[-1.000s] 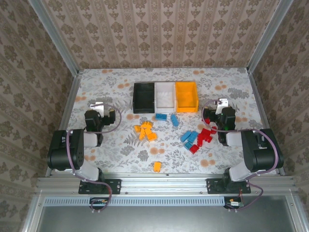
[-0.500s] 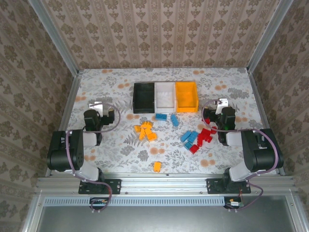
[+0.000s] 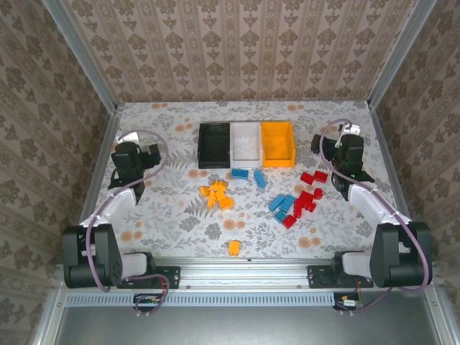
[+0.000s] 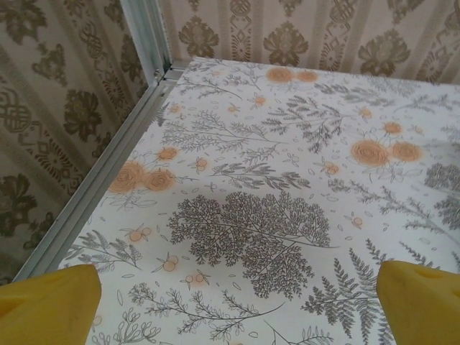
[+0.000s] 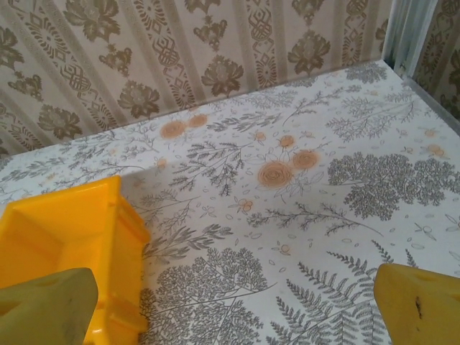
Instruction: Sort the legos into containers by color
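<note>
Three joined bins stand at the back centre: black (image 3: 214, 145), white (image 3: 246, 142) and orange-yellow (image 3: 277, 142). In front of them lie yellow-orange legos (image 3: 217, 194), with one apart (image 3: 233, 248), blue legos (image 3: 282, 204) with two more nearer the bins (image 3: 239, 173), and red legos (image 3: 307, 195). My left gripper (image 3: 135, 153) hovers at the far left, well away from the bricks, open and empty (image 4: 230, 316). My right gripper (image 3: 343, 145) hovers right of the orange-yellow bin (image 5: 65, 230), also open and empty (image 5: 230, 309).
Metal frame rails (image 3: 100, 165) and patterned walls (image 3: 237, 50) enclose the floral table. The left rail and corner post (image 4: 144, 43) lie close to my left gripper. Bare floral cloth (image 5: 302, 215) stretches ahead of the right gripper.
Both arms have stretched out away from their bases. The left gripper went farther back and left; the right gripper rose off the red legos toward the back right.
</note>
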Motion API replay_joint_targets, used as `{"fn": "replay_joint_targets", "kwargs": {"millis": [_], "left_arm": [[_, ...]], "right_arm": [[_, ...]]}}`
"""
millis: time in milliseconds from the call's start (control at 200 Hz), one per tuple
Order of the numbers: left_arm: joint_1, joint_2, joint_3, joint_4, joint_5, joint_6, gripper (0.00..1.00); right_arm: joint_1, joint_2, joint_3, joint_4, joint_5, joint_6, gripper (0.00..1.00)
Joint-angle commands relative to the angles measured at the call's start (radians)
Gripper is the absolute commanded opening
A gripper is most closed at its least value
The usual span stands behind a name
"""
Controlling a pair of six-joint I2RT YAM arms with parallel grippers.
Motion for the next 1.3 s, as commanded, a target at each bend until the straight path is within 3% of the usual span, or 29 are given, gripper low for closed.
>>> {"fn": "replay_joint_targets", "kwargs": {"millis": [0,160,320,495,725,990,1295], "left_arm": [[-0.007,-0.083,0.053,-0.187,0.019,-0.113,1.0],[-0.015,-0.154,0.103,-0.33,0.162,-0.18,1.0],[-0.03,-0.19,0.154,-0.487,0.292,-0.221,1.0],[-0.123,-0.206,0.184,-0.608,0.39,-0.245,1.0],[-0.321,-0.181,0.21,-0.727,0.399,-0.252,1.0],[-0.546,-0.136,0.177,-0.773,0.349,-0.245,1.0],[-0.648,-0.053,0.134,-0.739,0.33,-0.267,1.0]], "right_arm": [[-0.001,-0.027,0.062,-0.248,-0.077,0.101,1.0],[0.003,-0.043,0.143,-0.445,-0.194,0.126,1.0],[0.036,-0.044,0.229,-0.683,-0.228,0.121,0.99],[0.146,-0.063,0.264,-0.884,-0.217,0.115,0.97],[0.34,-0.079,0.216,-0.984,-0.142,0.181,0.95],[0.448,-0.057,0.131,-0.999,-0.115,0.279,0.89],[0.528,-0.042,0.039,-1.008,-0.06,0.347,0.81]]}}
